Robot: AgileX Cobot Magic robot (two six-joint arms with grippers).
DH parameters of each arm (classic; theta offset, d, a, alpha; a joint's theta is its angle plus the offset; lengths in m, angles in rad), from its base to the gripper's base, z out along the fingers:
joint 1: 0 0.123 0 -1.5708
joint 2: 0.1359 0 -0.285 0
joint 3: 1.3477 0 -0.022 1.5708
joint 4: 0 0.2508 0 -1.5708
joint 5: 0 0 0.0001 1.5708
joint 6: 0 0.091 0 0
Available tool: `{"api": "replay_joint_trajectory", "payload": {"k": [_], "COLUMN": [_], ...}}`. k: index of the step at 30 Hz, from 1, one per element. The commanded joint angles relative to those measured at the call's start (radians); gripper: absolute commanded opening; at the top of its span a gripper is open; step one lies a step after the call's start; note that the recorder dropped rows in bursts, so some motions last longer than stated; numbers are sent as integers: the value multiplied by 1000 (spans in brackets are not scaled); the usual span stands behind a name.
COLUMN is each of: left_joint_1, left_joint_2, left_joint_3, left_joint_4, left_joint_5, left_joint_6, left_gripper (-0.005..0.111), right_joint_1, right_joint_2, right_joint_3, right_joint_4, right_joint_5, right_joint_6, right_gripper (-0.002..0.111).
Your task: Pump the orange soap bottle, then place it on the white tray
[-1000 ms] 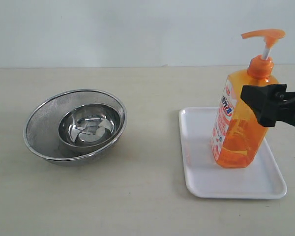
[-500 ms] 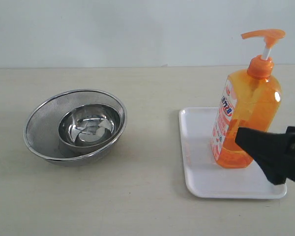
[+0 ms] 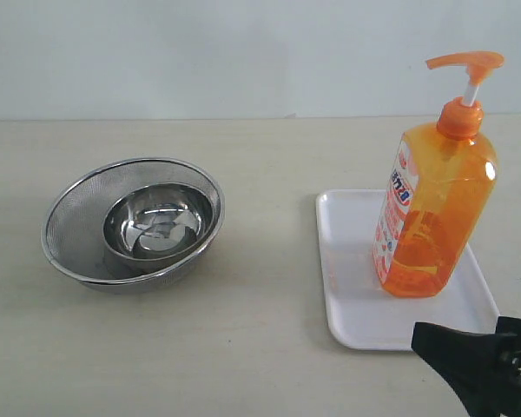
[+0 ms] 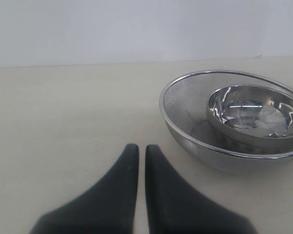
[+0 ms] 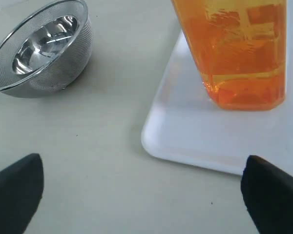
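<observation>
The orange soap bottle [image 3: 434, 208] stands upright on the white tray [image 3: 356, 300], its pump head [image 3: 467, 62] raised on the white stem. In the right wrist view the bottle [image 5: 239, 53] rests on the tray [image 5: 185, 131] with nothing touching it. My right gripper [image 3: 478, 365] is at the bottom right of the exterior view, below the tray's near edge and apart from the bottle. Its jaws stand wide open and empty [image 5: 141, 190]. My left gripper [image 4: 141, 151] is shut, holds nothing, and is absent from the exterior view.
A steel mesh colander [image 3: 132, 221] with a smaller steel bowl [image 3: 159, 219] inside it sits on the left of the beige table. In the left wrist view the colander [image 4: 185, 112] lies just beyond the shut fingers. A pale wall bounds the table's far edge.
My right gripper has left the bottle's side and dropped down and toward the near edge of the table, past the tray. The bottle stays standing on the tray.
</observation>
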Motion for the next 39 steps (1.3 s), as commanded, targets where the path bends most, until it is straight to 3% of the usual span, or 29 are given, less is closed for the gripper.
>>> {"api": "replay_joint_trajectory", "payload": {"k": [1,16,28,39], "left_joint_1": [2,2,2,2], "left_joint_2": [-2,-2,-2,-2], "left_joint_3": [4,4,4,4], "left_joint_4": [-10,-10,-10,-10], "left_joint_5": [-3,-3,-3,-3], "left_joint_6": [-7,-7,-7,-7], "left_gripper": [5,5,5,5], "right_joint_1": [-1,41,39,39], "right_joint_2": [-8,-24,-608,-740], "right_joint_3": [5,5,29,29], "right_joint_4": [-3,-15,-112,-124], "right_joint_5": [-9,47,74,95], "right_joint_6": [2,0,36,39], "right_gripper": [105,105,105,105]}}
